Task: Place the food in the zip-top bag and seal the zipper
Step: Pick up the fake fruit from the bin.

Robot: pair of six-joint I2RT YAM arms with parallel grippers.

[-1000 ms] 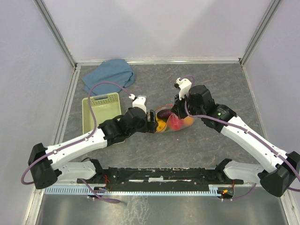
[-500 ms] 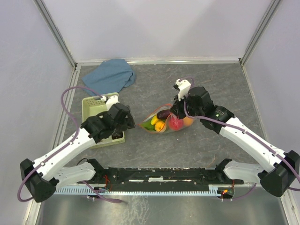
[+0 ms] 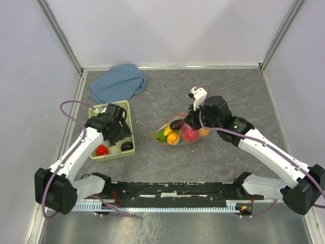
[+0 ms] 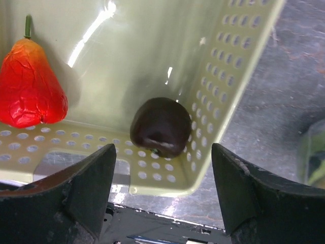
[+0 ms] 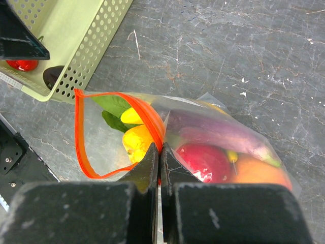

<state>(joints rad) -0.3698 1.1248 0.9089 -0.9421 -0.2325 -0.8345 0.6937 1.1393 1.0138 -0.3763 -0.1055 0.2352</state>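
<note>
Seven toy pieces counted: two in the one pale green basket point(image 4: 228, 86), namely one red pear-shaped piece point(image 4: 30, 84) and one dark round piece point(image 4: 161, 126). Five more sit inside the one zip-top bag point(image 5: 96, 145): one green leaf point(image 5: 114, 107), one yellow-orange piece point(image 5: 137, 142), one long purple piece point(image 5: 218, 134), one red round piece point(image 5: 205, 161), one orange piece point(image 5: 254, 173); a second yellow lump by the leaf may be separate, can't tell. One red-orange zipper point(image 5: 77, 132), one blue cloth point(image 3: 118, 83) at the bag's 10 o'clock from above, one tabletop point(image 3: 228, 91), two left fingers point(image 4: 86, 188), two right fingers point(image 5: 144, 173).
</note>
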